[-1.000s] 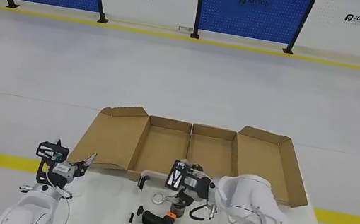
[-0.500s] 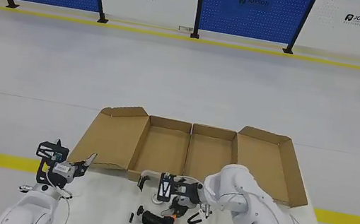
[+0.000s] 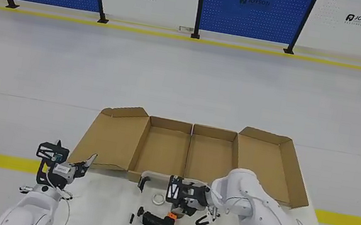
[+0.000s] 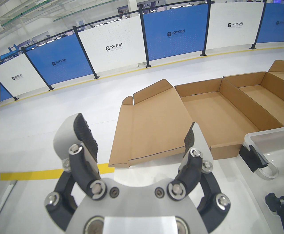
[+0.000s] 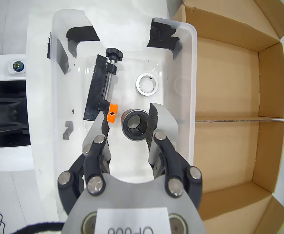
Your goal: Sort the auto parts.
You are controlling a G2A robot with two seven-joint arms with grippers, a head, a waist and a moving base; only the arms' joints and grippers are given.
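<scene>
1. Two tools are in view. The right tool hangs low inside the clear tray, its jaws half open on either side of the black bushing and not clamped on it.
2. A metal ring lies just left of the bushing. A black clamp with an orange tag lies on the tray's near side.
3. The tray sits on the surface, against the near side of the cardboard box.
4. The left tool hovers with jaws wide apart over the near left of the surface, beside the box's left flap.

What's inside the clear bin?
A black screw clamp, a silver ring, and a black bushing framed by the open right gripper. The gripper covers part of the clear bin floor.
</scene>
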